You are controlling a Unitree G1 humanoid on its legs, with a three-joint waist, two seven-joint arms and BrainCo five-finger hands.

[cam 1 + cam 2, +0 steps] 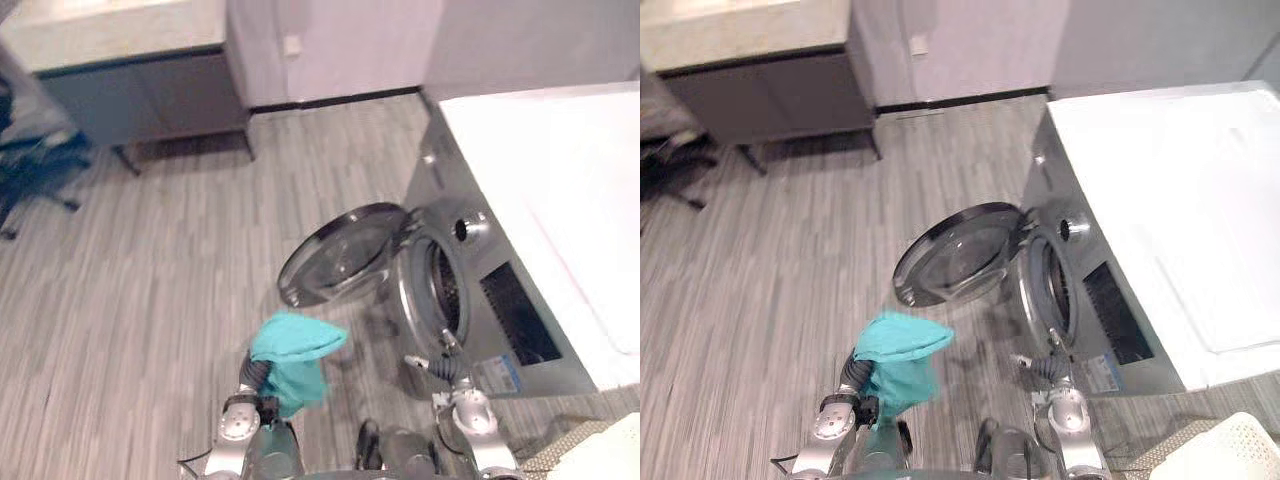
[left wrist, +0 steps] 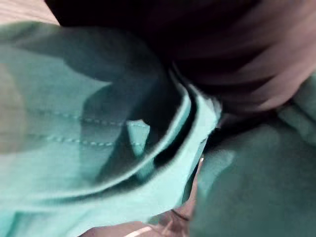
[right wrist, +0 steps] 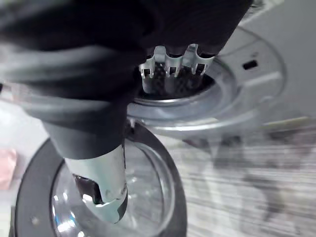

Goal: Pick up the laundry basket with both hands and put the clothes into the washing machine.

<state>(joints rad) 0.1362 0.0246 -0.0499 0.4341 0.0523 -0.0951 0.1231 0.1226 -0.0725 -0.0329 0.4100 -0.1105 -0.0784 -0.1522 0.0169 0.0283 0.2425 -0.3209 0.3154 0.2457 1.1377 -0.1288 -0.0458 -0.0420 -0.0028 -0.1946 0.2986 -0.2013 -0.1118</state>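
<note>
Plank floor below; cloth drapes left hand, grip untellable; right hand loose, empty. Best carry cloth two o'clock into washer.

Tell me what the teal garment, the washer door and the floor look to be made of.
The teal garment looks like soft matte fabric: it drapes in folds and shows stitched seams. The washing machine door has a shiny metal-look rim around a clear window, glass or plastic. The floor shows a grey plank pattern, probably laminate or vinyl.
</note>
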